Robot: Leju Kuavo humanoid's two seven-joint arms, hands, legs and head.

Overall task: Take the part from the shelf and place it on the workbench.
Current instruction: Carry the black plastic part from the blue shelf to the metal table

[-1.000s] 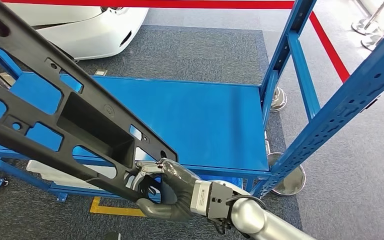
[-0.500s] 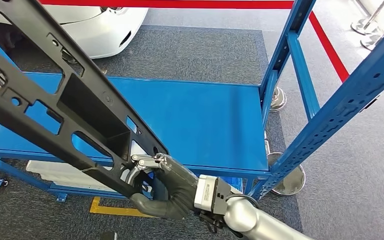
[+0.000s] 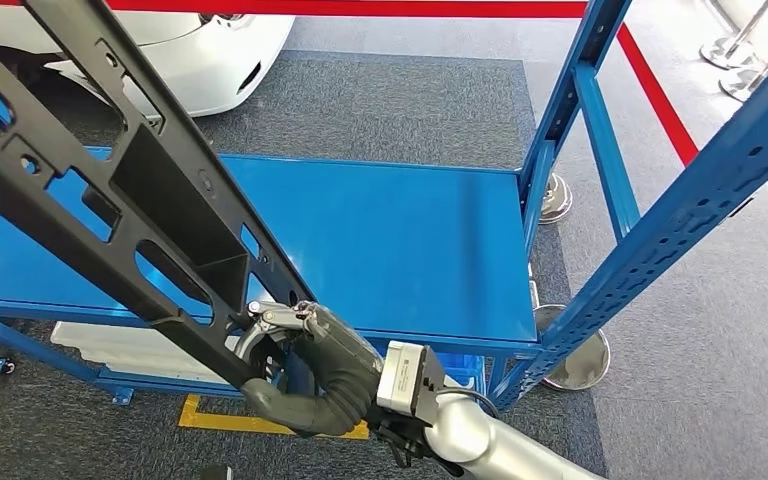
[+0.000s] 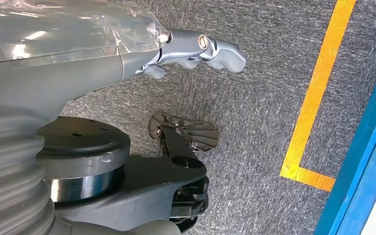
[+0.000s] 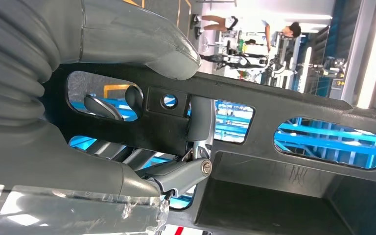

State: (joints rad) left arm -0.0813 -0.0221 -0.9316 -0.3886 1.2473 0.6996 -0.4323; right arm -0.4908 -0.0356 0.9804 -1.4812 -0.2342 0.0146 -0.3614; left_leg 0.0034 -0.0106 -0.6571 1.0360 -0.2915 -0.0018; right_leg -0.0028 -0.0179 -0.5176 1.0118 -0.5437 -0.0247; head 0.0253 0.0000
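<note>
— That black part (image 3: 150,200) looks awkward. Long, flat, full of cut-outs, and the right hand (image 3: 305,375) has it by the very end.

— Yes, the fingers (image 3: 285,320) are curled through one of the end openings, thumb wrapped under the rim. The rest slants up and away over the blue shelf (image 3: 400,240), clear of the board as far as I can judge.

— Heavy, you think?

— I'd guess not; it looks like moulded plastic, ribbed and stiff, so it shouldn't sag. But with that length hanging out from one end it will want to lever round in the grip. A hold nearer the boxy recess in the middle would balance better.

— Slippery?

— Matte surface, and the fingers hook through a hole, so it shouldn't slide out. Swinging into the blue upright (image 3: 660,220) is the bigger worry.

— And the left hand (image 4: 196,49)?

— Hanging low over the grey carpet (image 4: 254,112), fingers open and extended, holding nothing that I can see.

— Where's the desk it's meant to go on?

— Can't tell from here. And the part's far end runs off the top-left of the head view, so I can't say how long it is or whether anything else touches it there.
</note>
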